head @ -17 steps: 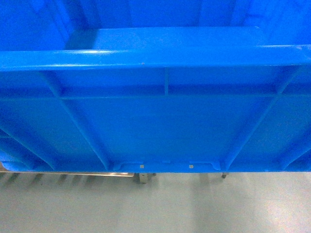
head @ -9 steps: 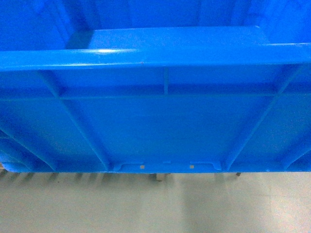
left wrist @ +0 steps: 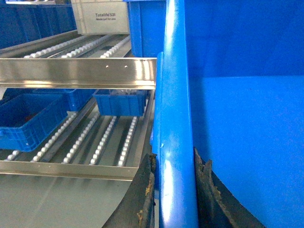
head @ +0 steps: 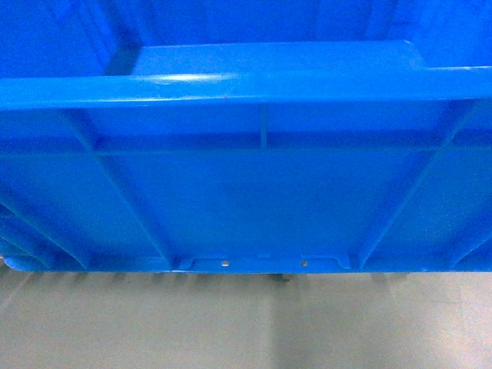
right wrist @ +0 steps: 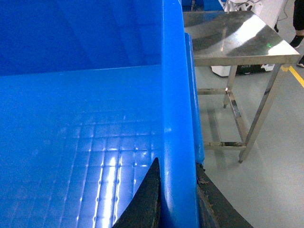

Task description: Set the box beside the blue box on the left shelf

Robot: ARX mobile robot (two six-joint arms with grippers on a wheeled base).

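I hold the blue crate [head: 261, 200] up by its two side rims, one gripper on each.

The crate fills my head view, its ribbed near wall facing me, the thick rim running across the top and the small bottom tab with two tiny holes hanging over grey floor [head: 246, 330]. My left gripper [left wrist: 173, 190] is clamped on the crate's left rim, one dark finger [left wrist: 140, 199] on the outer side and the other inside the wall. My right gripper [right wrist: 178, 199] is closed the same way on the right rim, fingers pressed against both faces. Just beside the crate on my left is the roller flow rack [left wrist: 80, 71], with smaller blue bins [left wrist: 118, 102] on its lower level. To my right stands a stainless steel table [right wrist: 237, 40], well apart from the crate.
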